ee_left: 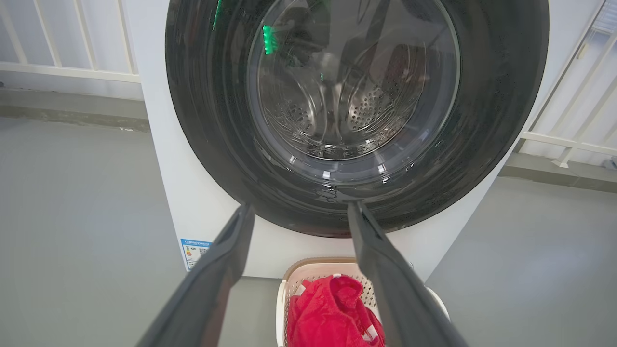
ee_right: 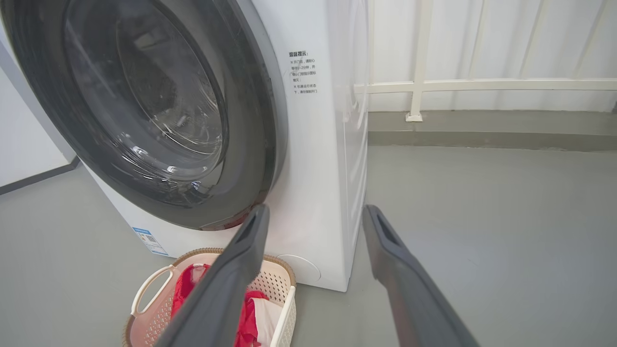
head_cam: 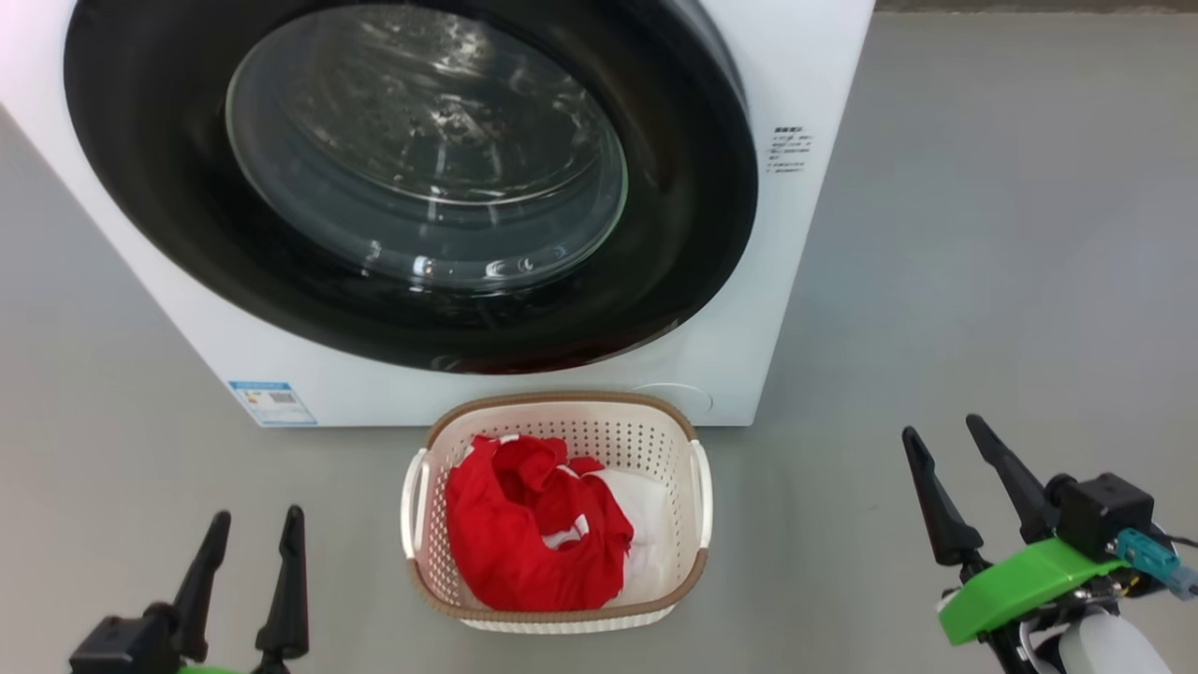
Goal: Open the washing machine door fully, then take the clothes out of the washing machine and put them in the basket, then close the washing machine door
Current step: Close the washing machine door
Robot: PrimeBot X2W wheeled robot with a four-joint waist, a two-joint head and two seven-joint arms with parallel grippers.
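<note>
Resting low at near left, L gripper (head_cam: 257,515): fingers spread, nothing between them, tips aimed at machine, no contact w/ anything.
R gripper (head_cam: 941,429): same state, spread and empty, low at near right, well apart from basket. Both in what looked like a parked pose, prob. b/c no grasp was needed.
Basket (head_cam: 562,401): on floor (head_cam: 983,281) between the two grippers, just in front of machine base, directly below door. Judged a handy drop spot for unloading.
Clothes (head_cam: 524,534): red w/ white parts, heaped inside basket, filling most of it.
Washing machine door (head_cam: 140,187): black rim flush against front, appeared shut. Through the glass, left wrist view showed perforated drum (ee_left: 371,103) w/ no red fabric visible.
Washing machine (head_cam: 805,75): white cabinet, blue label (head_cam: 271,402) at lower left of front.
Status, est.: all three steps appeared done.
</note>
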